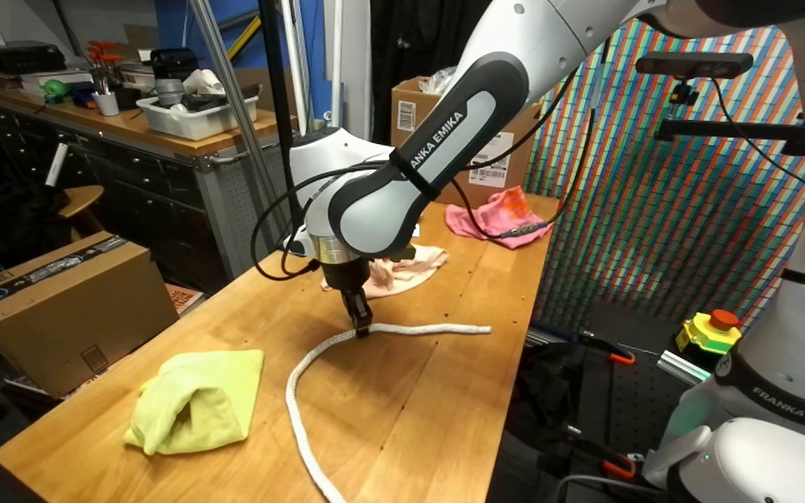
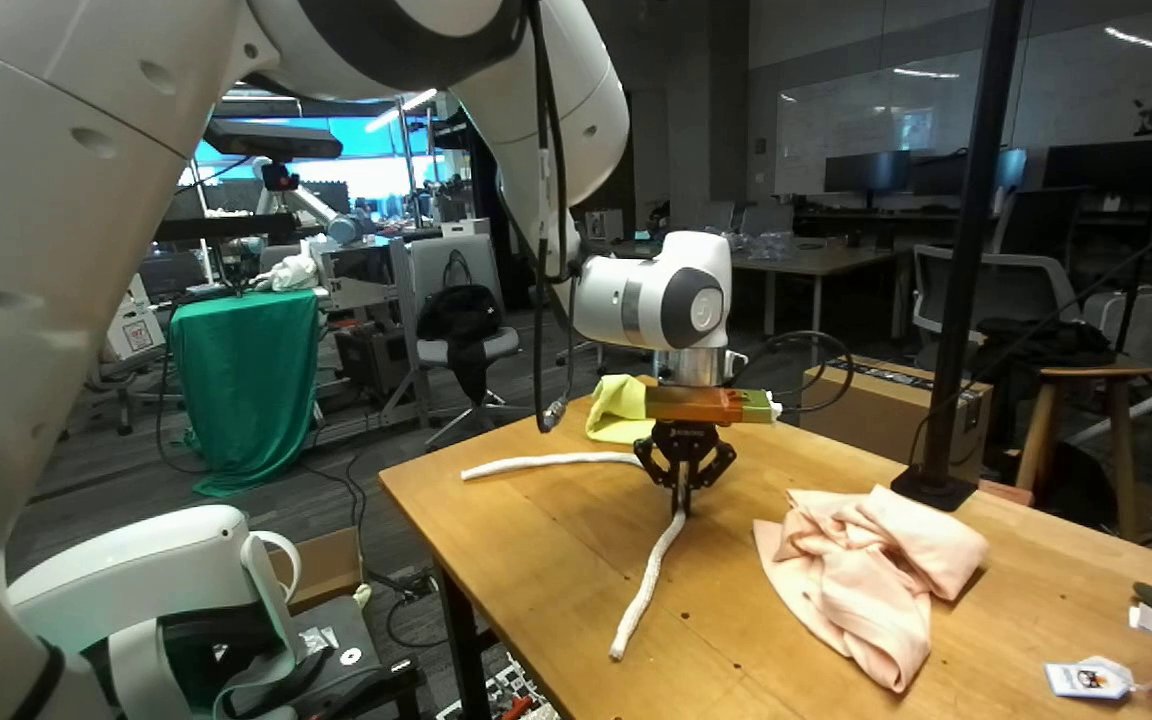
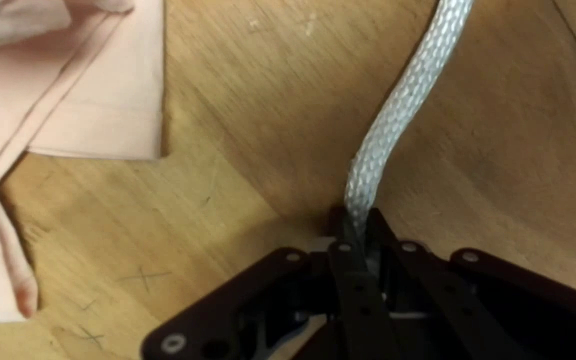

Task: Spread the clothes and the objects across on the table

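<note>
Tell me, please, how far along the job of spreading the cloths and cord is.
Done: the yellow cloth, peach cloth and pink cloth lie apart on the table. In hand: the cord, pinched in the gripper. Left, probably: releasing the cord and perhaps smoothing all three cloths, which look folded or rumpled.

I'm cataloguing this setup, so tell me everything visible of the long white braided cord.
The long white braided cord looks round and flexible, its surface a tight fibrous weave. In an exterior view it bends across the light brown wooden table, both ends resting there. The black two-finger gripper is shut on it partway along; whether that part is lifted is unclear. It lies clear of the yellow-green cloth and the crumpled peach cloth.
</note>
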